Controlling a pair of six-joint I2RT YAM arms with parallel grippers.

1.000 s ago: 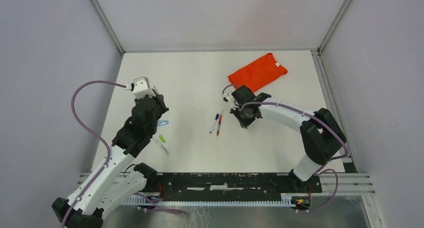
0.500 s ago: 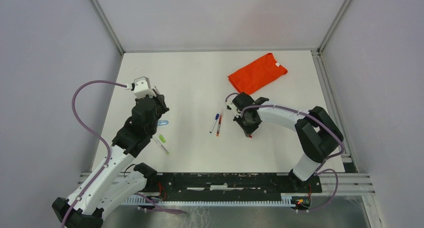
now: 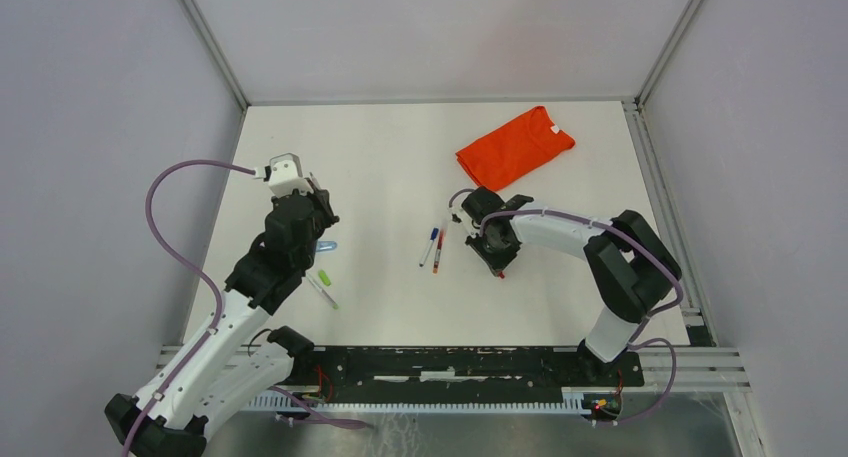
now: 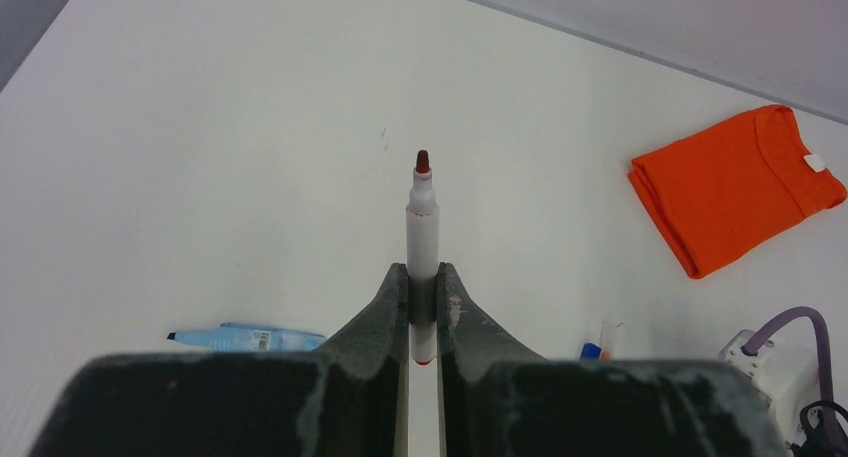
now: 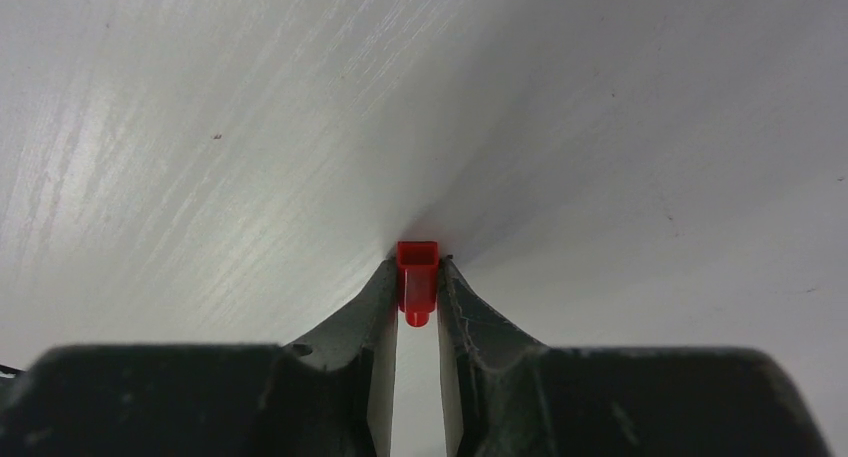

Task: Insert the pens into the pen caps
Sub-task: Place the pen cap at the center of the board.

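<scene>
five pens [image 4: 422, 237], two caps [image 5: 417, 277], one shirt [image 3: 515, 145]

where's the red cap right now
In the right wrist view the red cap sits pinched in the right gripper, low against the table. From above, that is just right of the two pens at mid-table, nearer than the orange shirt.

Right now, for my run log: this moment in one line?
left gripper: holds red pen, uncapped | right gripper: red cap between jaws

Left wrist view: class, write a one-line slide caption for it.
Left tool clamps an uncapped red-tipped pen, tip pointing away; a blue pen lies left, orange shirt far right.
</scene>
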